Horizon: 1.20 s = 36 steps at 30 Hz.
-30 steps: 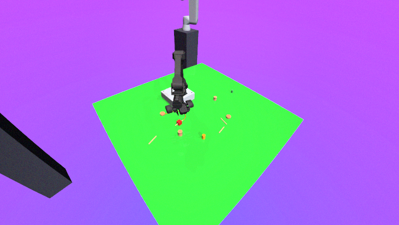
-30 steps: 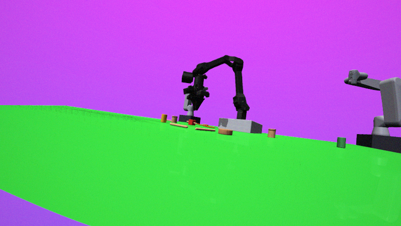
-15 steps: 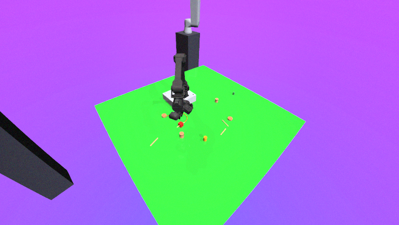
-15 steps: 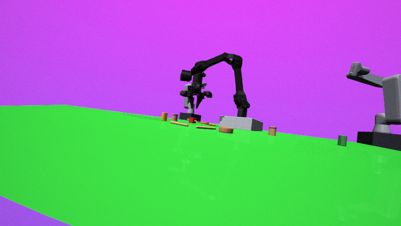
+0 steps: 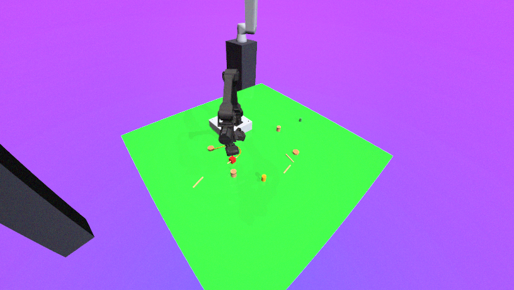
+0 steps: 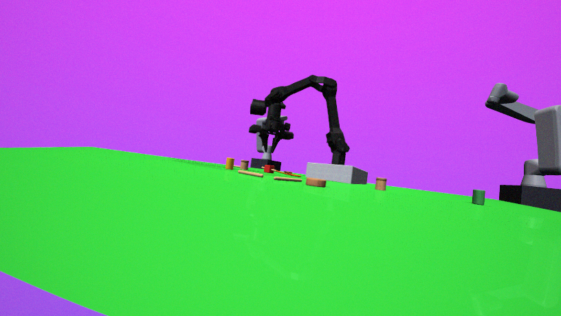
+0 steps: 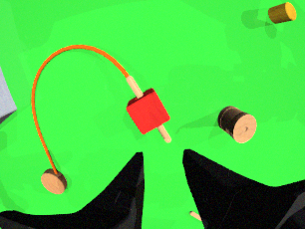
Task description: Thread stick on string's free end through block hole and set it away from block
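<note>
The red block (image 5: pixel 232 159) (image 6: pixel 268 168) (image 7: pixel 149 112) sits on the table. The stick (image 7: pixel 134 86) runs through its hole, with a piece showing at each side. The stick's bare end is near the fingers in the wrist view; the orange string (image 7: pixel 80 47) (image 5: pixel 240 151) joins its other end, outside the block. The string curves round to the round wooden button (image 7: pixel 53 181) (image 5: pixel 210 147). My gripper (image 7: pixel 163 157) (image 6: pixel 269 152) is partly open and empty, above the table near the block. Its fingertips are hidden in the top view.
A dark-sided wooden cylinder (image 5: pixel 233 173) (image 7: pixel 238 124) stands near the block, with a yellow cylinder (image 5: pixel 263 178) (image 7: pixel 282 13) farther off. Loose sticks lie to the left (image 5: pixel 198 182) and right (image 5: pixel 289 157) (image 5: pixel 286 169), near a wooden disc (image 5: pixel 295 152). The pale base (image 6: pixel 330 172) is behind.
</note>
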Available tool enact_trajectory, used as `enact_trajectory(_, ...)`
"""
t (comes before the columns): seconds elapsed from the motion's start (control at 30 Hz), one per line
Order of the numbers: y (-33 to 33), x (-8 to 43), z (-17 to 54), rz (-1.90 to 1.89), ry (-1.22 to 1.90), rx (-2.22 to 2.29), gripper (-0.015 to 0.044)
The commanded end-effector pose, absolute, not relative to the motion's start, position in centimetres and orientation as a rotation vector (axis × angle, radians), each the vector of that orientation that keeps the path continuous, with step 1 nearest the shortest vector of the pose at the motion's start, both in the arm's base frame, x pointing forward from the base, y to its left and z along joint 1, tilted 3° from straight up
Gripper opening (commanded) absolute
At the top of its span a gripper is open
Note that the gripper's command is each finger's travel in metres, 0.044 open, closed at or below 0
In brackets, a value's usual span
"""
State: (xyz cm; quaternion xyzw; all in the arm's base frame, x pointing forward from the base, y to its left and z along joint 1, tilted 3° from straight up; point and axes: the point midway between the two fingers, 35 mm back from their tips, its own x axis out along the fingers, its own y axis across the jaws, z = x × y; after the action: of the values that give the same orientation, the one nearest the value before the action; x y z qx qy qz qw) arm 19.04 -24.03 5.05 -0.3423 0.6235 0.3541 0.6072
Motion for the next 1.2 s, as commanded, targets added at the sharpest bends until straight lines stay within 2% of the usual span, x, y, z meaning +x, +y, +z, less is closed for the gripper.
enact_trajectory(0.0,-25.5,19.1,5.5,1.206,1.254,-1.195,0.0121)
enact_trajectory(1.17,-25.8,19.2,2.5,1.206,1.254,-1.195,0.0121)
